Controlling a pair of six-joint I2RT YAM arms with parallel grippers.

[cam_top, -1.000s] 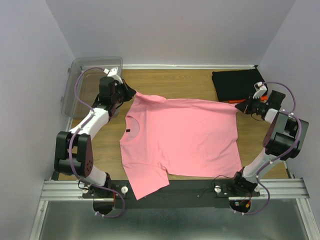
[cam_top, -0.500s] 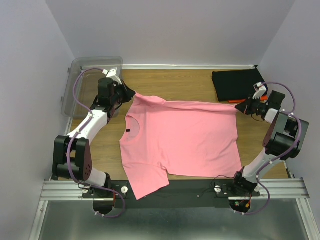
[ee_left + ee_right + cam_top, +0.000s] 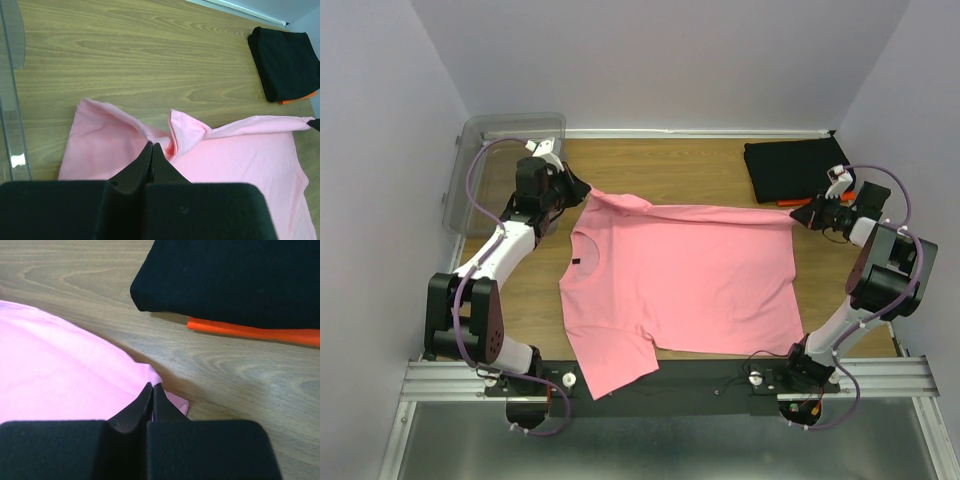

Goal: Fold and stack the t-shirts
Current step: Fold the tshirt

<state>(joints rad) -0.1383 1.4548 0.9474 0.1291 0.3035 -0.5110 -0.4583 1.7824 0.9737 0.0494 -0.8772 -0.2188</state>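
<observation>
A salmon-pink t-shirt [image 3: 680,275] lies spread on the wooden table, neck to the left with a dark label. My left gripper [image 3: 582,192] is shut on its far left shoulder, the cloth [image 3: 185,135] bunched at the tips [image 3: 152,146]. My right gripper [image 3: 800,216] is shut on the far right hem corner [image 3: 156,376]. The far edge of the shirt is lifted and stretched between them. A folded black t-shirt [image 3: 795,168] lies on a folded orange one [image 3: 250,331] at the back right.
A clear plastic bin [image 3: 505,160] stands at the back left corner, its wall [image 3: 12,100] close beside my left gripper. White walls close in the table on three sides. Bare wood [image 3: 690,170] shows behind the pink shirt.
The far edge of the pink shirt has drawn slightly tighter and nearer between the two grippers. Both grips are unchanged.
</observation>
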